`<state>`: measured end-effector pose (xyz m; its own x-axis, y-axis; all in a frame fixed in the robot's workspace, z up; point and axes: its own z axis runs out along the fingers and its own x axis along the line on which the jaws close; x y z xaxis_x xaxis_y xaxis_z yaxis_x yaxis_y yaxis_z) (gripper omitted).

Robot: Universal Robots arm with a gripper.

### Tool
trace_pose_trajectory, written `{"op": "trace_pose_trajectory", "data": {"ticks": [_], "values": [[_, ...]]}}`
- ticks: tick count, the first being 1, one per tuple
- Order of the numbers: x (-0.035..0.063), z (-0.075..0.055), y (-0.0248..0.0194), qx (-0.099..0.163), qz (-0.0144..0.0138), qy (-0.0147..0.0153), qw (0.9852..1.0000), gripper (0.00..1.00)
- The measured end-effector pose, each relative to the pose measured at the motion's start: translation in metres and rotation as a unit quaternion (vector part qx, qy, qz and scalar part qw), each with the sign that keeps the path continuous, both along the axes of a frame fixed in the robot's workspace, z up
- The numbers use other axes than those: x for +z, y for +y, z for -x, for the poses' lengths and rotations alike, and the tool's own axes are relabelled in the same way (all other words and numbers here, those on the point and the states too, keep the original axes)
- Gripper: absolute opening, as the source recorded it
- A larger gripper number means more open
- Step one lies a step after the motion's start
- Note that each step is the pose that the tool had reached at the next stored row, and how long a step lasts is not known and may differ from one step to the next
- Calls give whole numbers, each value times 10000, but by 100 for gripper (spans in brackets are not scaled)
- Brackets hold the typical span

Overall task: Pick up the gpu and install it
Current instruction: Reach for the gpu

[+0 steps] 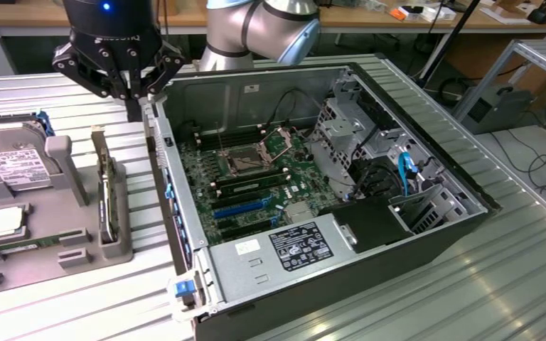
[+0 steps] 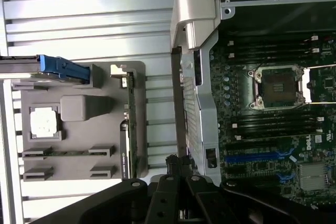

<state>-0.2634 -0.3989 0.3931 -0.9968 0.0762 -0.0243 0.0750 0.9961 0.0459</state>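
My gripper [image 1: 133, 94] clenched, empty, hovering above computer case [image 1: 349, 298] wall. Gpu [image 1: 110, 195] on edge in gray holder [image 1: 65, 170] just beside case, untouched. Pickup, install not done; blue slots [image 1: 239, 208] inside case bare.

Exterior view: we look from high up, tilted down across the surface [image 1: 425, 284]. We stand far enough back to take in the whole open computer case [image 1: 164, 163], the grey holder [image 1: 74, 234] at the exterior view's left, and the arm [image 1: 254, 35] at the far side. Wrist view: we look straight down from just behind the hand [image 2: 176, 162], whose black links cut into the frame, and we sit much closer in. Both views share the grey holder, the case wall beside it, the processor socket [image 2: 278, 87], and the ribbed strip of surface between holder and case.
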Motion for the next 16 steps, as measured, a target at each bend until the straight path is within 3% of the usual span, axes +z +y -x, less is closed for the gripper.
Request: {"op": "trace_pose_trajectory", "data": {"ticks": [16], "values": [[-1,226,0,0,0,-1,10000,11]]}}
